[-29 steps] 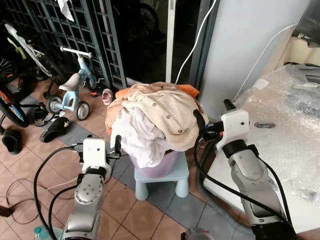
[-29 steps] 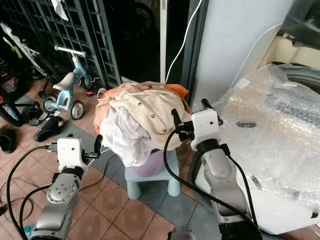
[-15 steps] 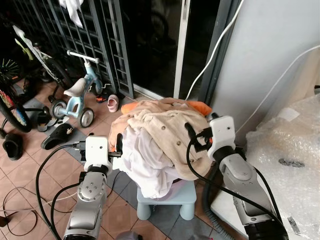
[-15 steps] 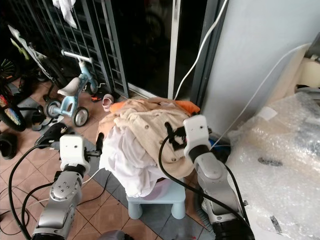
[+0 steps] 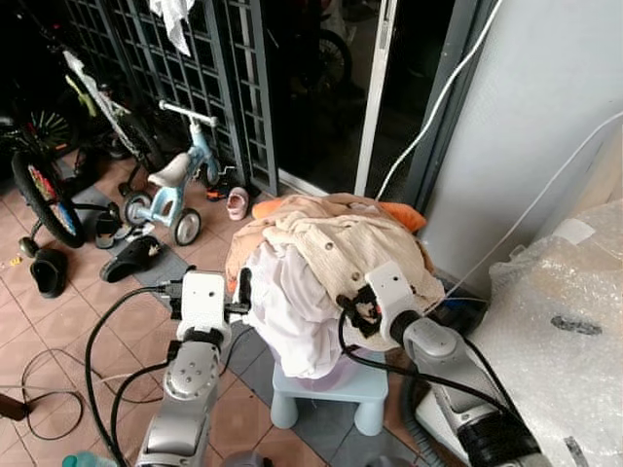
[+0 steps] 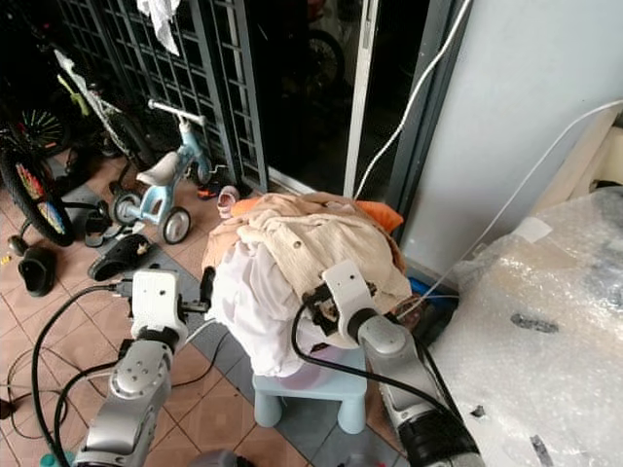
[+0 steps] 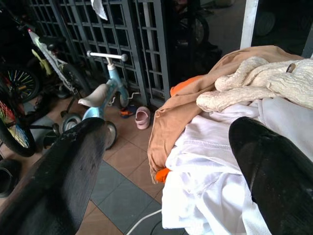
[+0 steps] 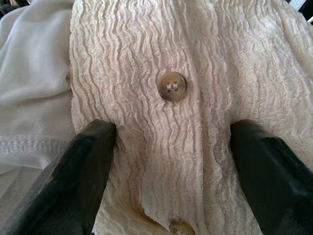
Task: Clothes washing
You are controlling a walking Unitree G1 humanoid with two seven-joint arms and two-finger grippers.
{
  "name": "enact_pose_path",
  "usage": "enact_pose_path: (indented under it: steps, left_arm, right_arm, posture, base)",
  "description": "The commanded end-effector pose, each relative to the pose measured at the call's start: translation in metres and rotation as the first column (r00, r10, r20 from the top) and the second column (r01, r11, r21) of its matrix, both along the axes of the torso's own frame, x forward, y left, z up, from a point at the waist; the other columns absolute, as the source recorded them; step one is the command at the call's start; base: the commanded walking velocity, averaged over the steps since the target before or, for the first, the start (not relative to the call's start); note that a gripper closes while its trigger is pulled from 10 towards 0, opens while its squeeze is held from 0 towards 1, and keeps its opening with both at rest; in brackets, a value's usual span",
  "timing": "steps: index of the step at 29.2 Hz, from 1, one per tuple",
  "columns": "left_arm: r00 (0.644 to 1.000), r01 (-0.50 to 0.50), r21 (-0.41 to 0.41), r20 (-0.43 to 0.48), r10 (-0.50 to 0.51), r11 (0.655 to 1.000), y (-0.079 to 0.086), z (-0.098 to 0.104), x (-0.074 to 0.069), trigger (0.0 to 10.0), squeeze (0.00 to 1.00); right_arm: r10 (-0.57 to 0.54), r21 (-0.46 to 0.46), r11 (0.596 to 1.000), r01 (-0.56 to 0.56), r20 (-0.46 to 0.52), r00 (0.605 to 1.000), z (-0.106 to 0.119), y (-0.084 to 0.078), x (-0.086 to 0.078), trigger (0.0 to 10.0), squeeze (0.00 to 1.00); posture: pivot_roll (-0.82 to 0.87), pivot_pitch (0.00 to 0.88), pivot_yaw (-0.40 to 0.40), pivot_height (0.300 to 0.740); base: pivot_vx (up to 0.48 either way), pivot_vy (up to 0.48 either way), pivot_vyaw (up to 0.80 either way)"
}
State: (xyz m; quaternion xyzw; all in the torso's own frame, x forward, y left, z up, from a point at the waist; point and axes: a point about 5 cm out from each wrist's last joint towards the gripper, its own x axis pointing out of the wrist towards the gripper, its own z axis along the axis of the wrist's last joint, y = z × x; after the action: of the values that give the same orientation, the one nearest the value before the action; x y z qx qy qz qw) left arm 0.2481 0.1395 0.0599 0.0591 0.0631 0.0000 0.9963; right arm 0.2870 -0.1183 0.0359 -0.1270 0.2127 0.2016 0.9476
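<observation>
Laundry pile [image 5: 321, 263] heaped on basket on stool [image 5: 326, 389], frame centre. Right gripper [image 8: 168, 142] spread wide, fingertips pressed into cream buttoned shirt [image 8: 195, 58], bracketing fold for pinch. Left gripper [image 7: 166, 161] wide, at pile's 9 o'clock, likely steadying.

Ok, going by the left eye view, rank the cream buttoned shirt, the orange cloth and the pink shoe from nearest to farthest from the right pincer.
1. Cream buttoned shirt: pressed against the right pincer, atop the pile.
2. Orange cloth: at the pile's far edge, by the wall.
3. Pink shoe: on the floor beyond, near the grille.
</observation>
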Motion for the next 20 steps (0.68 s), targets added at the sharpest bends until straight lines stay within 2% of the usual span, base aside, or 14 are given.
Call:
enact_pose_path:
  steps: [1,7,9,20]
  left_arm:
    - [1.000,0.003,0.010,0.011,-0.003,1.000,0.000,0.004,0.001,10.0,0.00]
    - [1.000,0.005,0.016,0.014,-0.005,1.000,-0.001,0.004,0.001,10.0,0.00]
    - [1.000,0.005,0.015,0.013,-0.005,1.000,-0.001,0.004,0.001,10.0,0.00]
    - [1.000,0.009,0.009,0.015,-0.009,1.000,-0.003,0.004,0.006,10.0,0.00]
  right_arm:
    - [-0.035,-0.004,0.999,0.035,-0.015,0.999,-0.003,-0.002,0.004,0.0,0.00]
    - [-0.113,0.015,0.993,0.114,-0.046,0.993,-0.007,-0.007,0.010,0.0,0.00]
    - [-0.145,0.054,0.987,0.148,-0.062,0.987,-0.009,-0.008,0.013,0.0,0.00]
    - [-0.162,0.104,0.981,0.166,-0.047,0.986,-0.007,-0.008,0.016,0.0,0.00]
  posture:
    - [-0.02,0.000,0.030,0.740]
    - [-0.02,0.000,0.029,0.740]
    - [-0.02,0.000,0.028,0.740]
    - [-0.03,0.000,0.032,0.740]
  base:
    - [0.000,0.000,0.00]
    - [0.000,0.000,0.00]
    - [0.000,0.000,0.00]
    - [0.000,0.000,0.00]
